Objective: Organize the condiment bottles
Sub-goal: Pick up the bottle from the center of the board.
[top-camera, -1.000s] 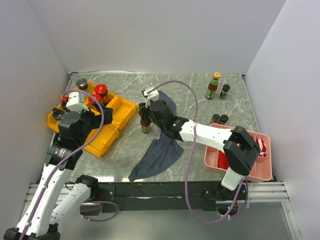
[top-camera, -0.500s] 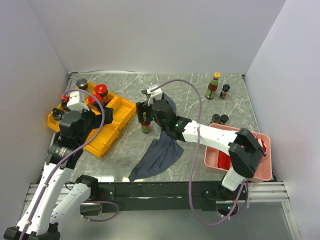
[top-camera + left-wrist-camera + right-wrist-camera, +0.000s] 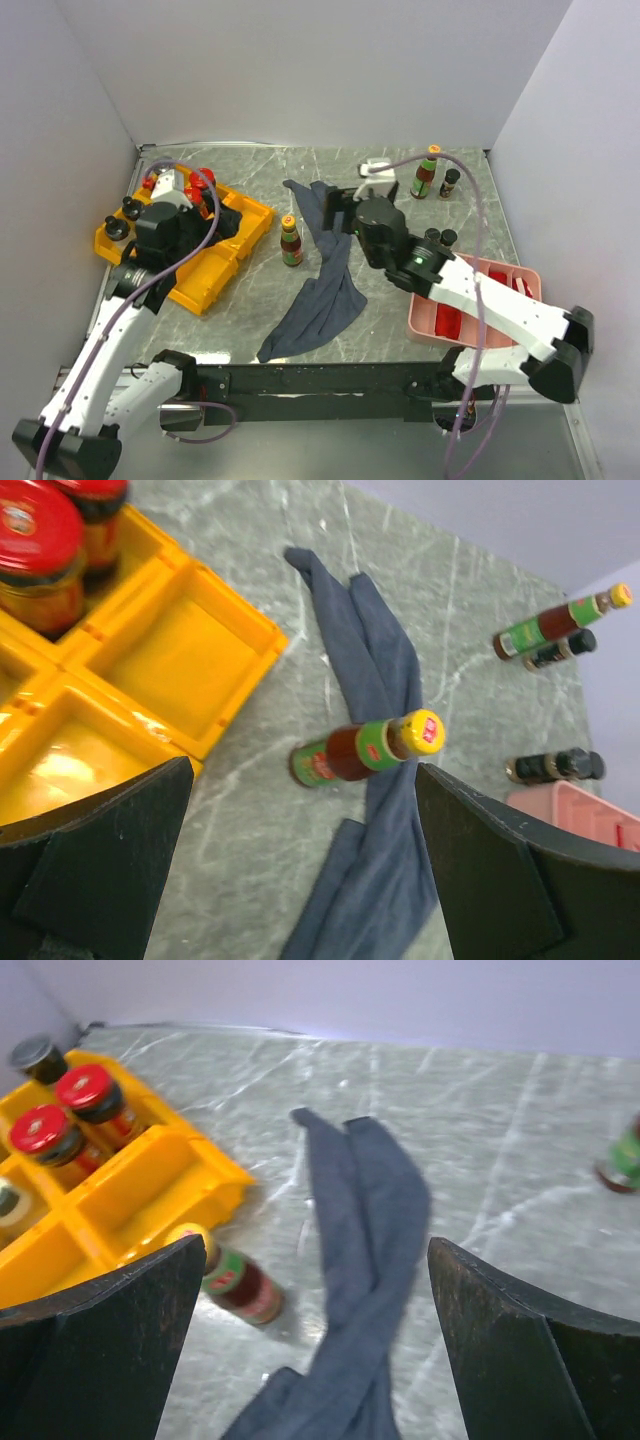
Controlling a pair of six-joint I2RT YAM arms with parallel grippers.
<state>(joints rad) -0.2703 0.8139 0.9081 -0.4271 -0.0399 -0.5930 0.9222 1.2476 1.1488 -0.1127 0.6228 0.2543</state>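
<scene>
Yellow-capped bottle [image 3: 291, 242] released upright, 3 o'clock of tray [image 3: 250, 215] | right gripper [image 3: 317, 1250] withdrawn, jaws apart | left gripper [image 3: 305, 770] likewise spread | traying pending

Yellow-capped sauce bottle [image 3: 240, 1285] between yellow tray [image 3: 150, 1195] and grey-blue cloth [image 3: 370, 1220], two red-lidded jars [image 3: 85, 1088] in the tray

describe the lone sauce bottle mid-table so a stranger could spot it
On the marble table, look in the gap between the yellow tray and the blue cloth. A slim, yellow-capped sauce bottle with a green band stands upright, alone; its twin at the back right has a black-capped bottle beside it.
</scene>
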